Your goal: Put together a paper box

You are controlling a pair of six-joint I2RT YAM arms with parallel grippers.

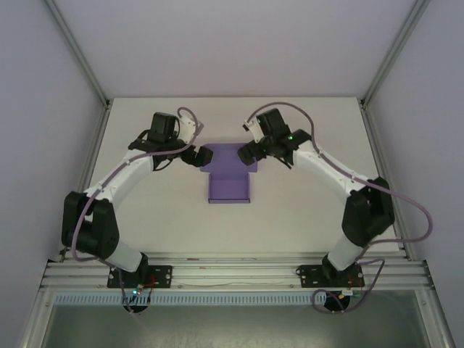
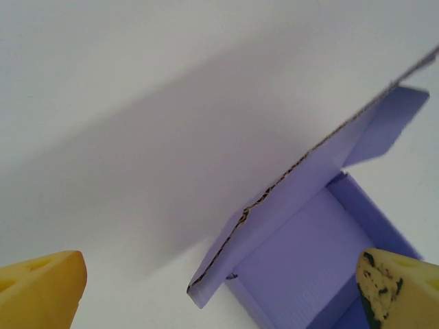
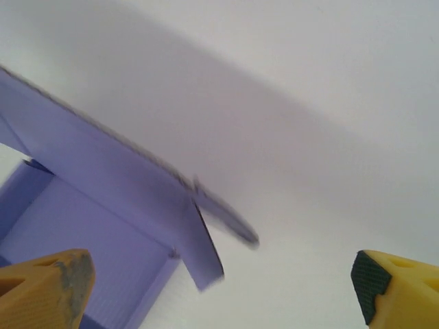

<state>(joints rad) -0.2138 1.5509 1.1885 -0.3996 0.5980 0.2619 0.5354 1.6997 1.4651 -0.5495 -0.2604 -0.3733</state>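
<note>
Box: purple paper box, thin card, partly folded; shallow tray with low side walls, floor faintly ribbed.
Raised panel: 1 long panel tilted up from the tray's far side, raw edge dark and ragged, small flap bent off its end.
Box place: flat on the white table, about midway across, between the 2 grippers.
Left gripper: at the box's far left corner, jaws spread wide, nothing clamped.
Right gripper: at the box's far right corner, jaws wide apart, nothing clamped.
Contact: cannot tell from above whether either gripper touches the card.
Fingers: yellow, with dark worn pads, at the bottom corners of each wrist view, left pair and right pair.
Surroundings: aluminium rail on the box's near side, white walls beyond its far side, lilac cables looping along the arms either side of it.
In the way: raised panel slanting across both wrist views, hiding the table just behind the box; panel edge blurred in the right wrist view.
Counts: 1 box, 1 raised panel, 2 arms, 2 grippers, 2 fingers per wrist view, 1 rail.
</note>
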